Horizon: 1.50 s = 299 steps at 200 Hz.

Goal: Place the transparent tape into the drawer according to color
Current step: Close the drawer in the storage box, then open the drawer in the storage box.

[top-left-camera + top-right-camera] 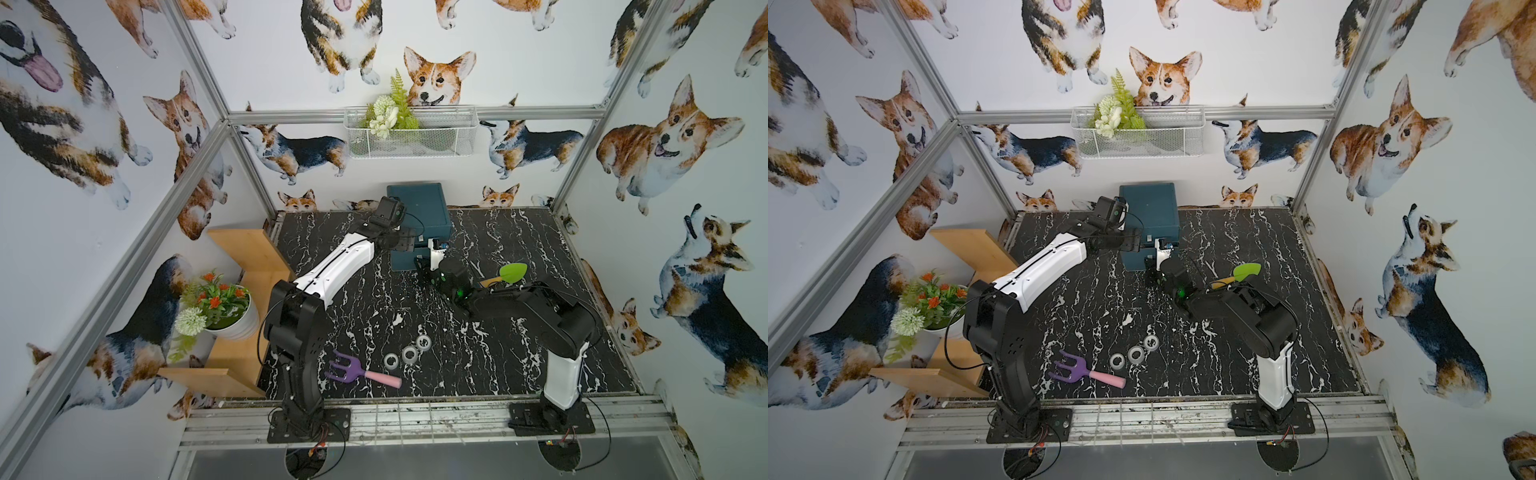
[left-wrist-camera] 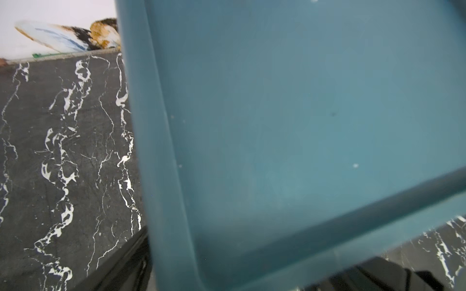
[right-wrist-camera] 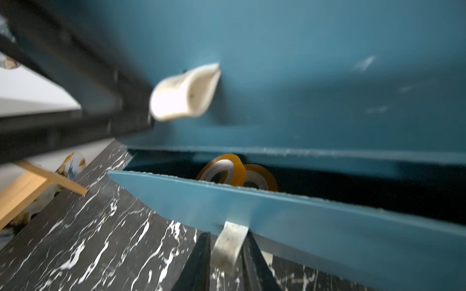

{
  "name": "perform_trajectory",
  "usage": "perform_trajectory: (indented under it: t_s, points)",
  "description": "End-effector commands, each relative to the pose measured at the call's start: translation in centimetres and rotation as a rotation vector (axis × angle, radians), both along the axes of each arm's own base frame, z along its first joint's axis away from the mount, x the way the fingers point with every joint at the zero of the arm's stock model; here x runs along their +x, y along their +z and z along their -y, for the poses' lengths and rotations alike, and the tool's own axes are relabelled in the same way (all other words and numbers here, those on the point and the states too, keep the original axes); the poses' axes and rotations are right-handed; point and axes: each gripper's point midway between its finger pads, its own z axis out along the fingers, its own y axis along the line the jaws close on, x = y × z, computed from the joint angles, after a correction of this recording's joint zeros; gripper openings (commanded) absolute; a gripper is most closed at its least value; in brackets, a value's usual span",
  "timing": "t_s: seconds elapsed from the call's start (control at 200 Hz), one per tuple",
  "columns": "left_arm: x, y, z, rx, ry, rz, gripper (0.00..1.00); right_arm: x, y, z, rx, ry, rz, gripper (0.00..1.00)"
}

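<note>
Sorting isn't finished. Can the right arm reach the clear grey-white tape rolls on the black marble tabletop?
Probably not yet: the right end effector is shut on the white handle of the teal drawer. Once released, nothing blocks the clear grey-white tape rolls.

Corgi-print walls (image 1: 498, 62) enclose a black marbled surface (image 1: 498, 374). A wire basket (image 1: 436, 141) hangs at twelve o'clock, a wooden shelf (image 1: 249, 249) at nine
</note>
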Motion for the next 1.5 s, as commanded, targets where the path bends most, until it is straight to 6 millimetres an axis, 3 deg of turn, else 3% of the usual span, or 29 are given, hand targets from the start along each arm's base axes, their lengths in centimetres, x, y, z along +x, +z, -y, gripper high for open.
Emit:
perform_trajectory:
  t_s: [0.0, 0.25, 0.4, 0.561, 0.621, 0.636, 0.661, 0.801, 1.026, 1.231, 1.491]
  points:
    - [-0.3, -0.6, 0.0, -0.003, -0.005, -0.019, 0.92, 1.6, 3.1, 0.2, 0.053, -0.068, 0.131, 0.27]
    - [-0.9, -0.6, 0.4, -0.046, -0.01, -0.026, 0.92, 2.7, 3.0, 1.2, 0.032, -0.144, 0.153, 0.28]
    - [-1.1, 2.8, 0.2, -0.092, 0.001, 0.043, 0.93, 1.3, 3.7, 0.0, 0.064, -0.042, 0.146, 0.38]
    - [-2.0, 6.0, -0.5, -0.129, 0.019, 0.117, 0.98, -2.0, 4.9, -0.7, 0.109, 0.066, 0.078, 0.5]
    - [-2.6, 5.5, -0.9, -0.136, 0.035, 0.121, 0.99, -3.5, 4.4, -0.7, 0.124, 0.09, 0.026, 0.51]
    - [-3.0, 6.5, -1.2, -0.15, 0.039, 0.143, 0.99, -3.8, 4.1, -0.7, 0.126, 0.093, 0.006, 0.51]
    - [-3.4, 6.5, -1.5, -0.156, 0.049, 0.149, 0.99, -4.3, 3.7, -0.6, 0.132, 0.097, -0.025, 0.51]
    - [-5.5, 6.1, -2.9, -0.168, 0.078, 0.158, 1.0, -5.9, 0.2, -0.7, 0.141, 0.129, -0.185, 0.52]
    - [-6.9, 5.3, -4.8, -0.105, 0.1, 0.158, 0.99, -4.5, -4.2, 0.3, 0.254, 0.068, -0.385, 0.48]
    - [-7.0, 5.0, -4.7, -0.094, 0.092, 0.153, 0.99, -2.4, -4.7, -0.1, 0.387, 0.029, -0.452, 0.44]
    - [-7.1, 4.8, -4.6, -0.092, 0.084, 0.148, 0.99, -0.8, -5.5, 0.8, 0.6, -0.025, -0.534, 0.39]
